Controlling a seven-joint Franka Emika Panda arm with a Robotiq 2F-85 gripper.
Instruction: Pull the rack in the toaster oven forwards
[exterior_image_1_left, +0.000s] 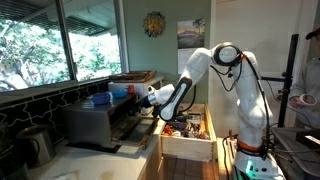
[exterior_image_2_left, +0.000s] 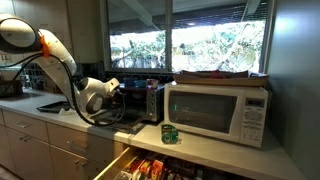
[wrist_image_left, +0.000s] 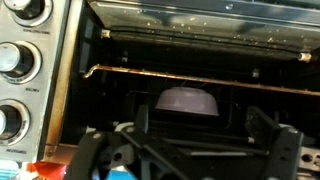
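Observation:
The toaster oven stands on the counter with its front door dropped open; it also shows in an exterior view to the left of the microwave. In the wrist view its dark cavity fills the frame, with a heating rod across it. The rack's front edge shows clearly as a rusty wire across the cavity. A grey bowl-like thing shows below it. My gripper is open at the oven's mouth, one finger at each side of the frame, holding nothing. It shows in both exterior views.
Oven knobs are at the left in the wrist view. A white microwave and a green tape dispenser stand beside the oven. An open drawer full of items is below the counter. A kettle stands near the front.

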